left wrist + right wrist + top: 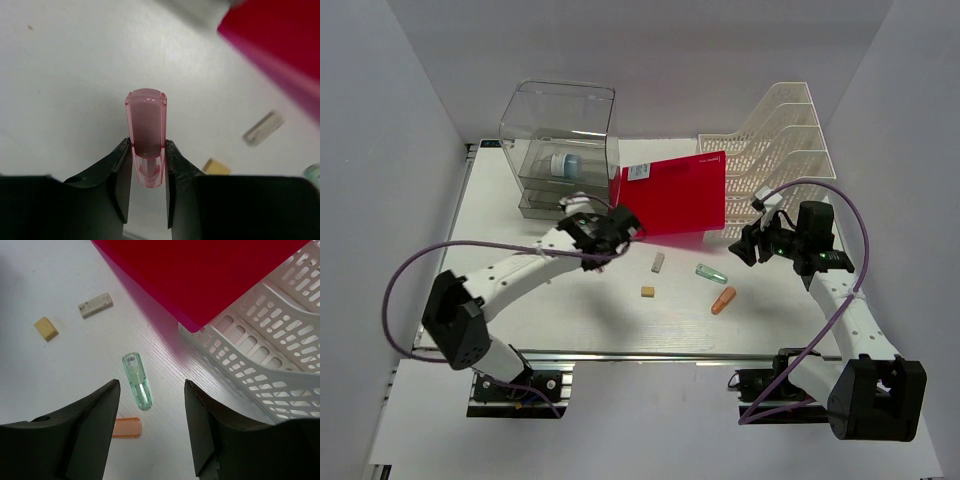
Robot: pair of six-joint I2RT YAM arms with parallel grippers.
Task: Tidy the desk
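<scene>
The white desk (550,320) has a silver rail along its near edge. My left gripper (610,236) hovers near the desk's middle, left of the red folder (675,195). In the left wrist view it (147,146) is shut on a pink translucent tube (146,120) that sticks out forward above the desk. My right gripper (750,246) is open and empty by the folder's right corner. In the right wrist view it (151,390) hangs over a green translucent tube (137,381) and an orange tube (127,427) lying on the desk.
A clear plastic drawer box (560,140) stands at the back left and a white mesh file rack (785,150) at the back right, with the folder's right part resting on it. A grey eraser (658,262), a yellow eraser (647,292), the green tube (711,272) and the orange tube (723,300) lie mid-desk.
</scene>
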